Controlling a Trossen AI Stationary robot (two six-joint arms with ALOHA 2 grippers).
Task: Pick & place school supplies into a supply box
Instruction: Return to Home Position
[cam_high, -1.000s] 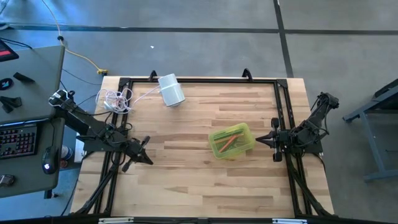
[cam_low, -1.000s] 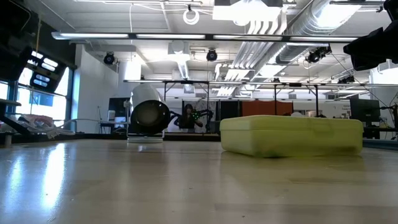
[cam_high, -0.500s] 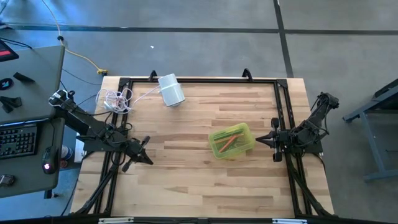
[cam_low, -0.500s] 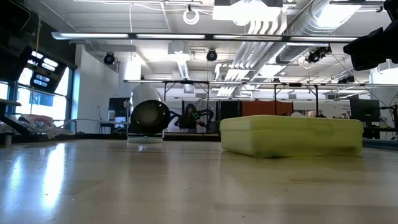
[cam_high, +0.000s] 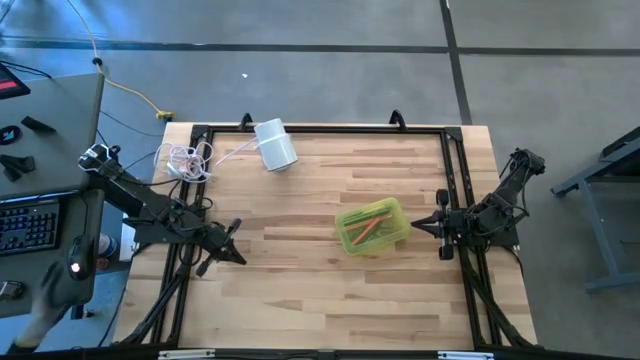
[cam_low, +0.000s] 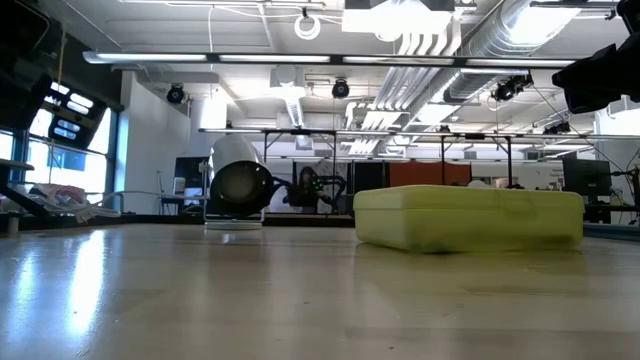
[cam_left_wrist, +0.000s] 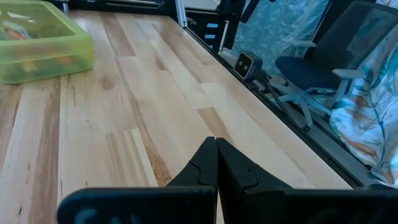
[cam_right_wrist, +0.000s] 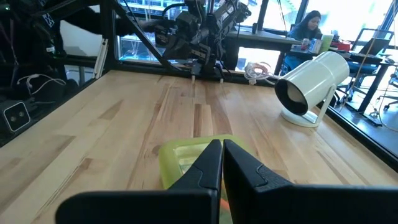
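— Looking level across the table (cam_low: 200, 300), what comes first?
— Bare wood, then the box (cam_low: 468, 218), lid down, right of the middle. From above, pens (cam_high: 370, 226) show through the lid, orange and green.
— How would it handle?
— Light, I'd judge, with stiff, thin plastic walls that are smooth and likely slippery. I'd pinch it across its narrow width, on the walls below the lid seam. Squeezing the lid itself might flex it or pop it open, and the pens would slide if it tilts.
— And the pincers?
— The right gripper (cam_high: 415, 226) rests at the right edge, just beside the box but not touching, fingers clenched on nothing. The left gripper (cam_high: 238, 257) sits at the left edge, well apart, likewise clenched and empty.
— Farther back?
— A white cylinder (cam_low: 238, 190) on a small stand near the far edge, a coiled cord (cam_high: 188, 160) beside it, and a person (cam_right_wrist: 305, 26) seated in the room beyond
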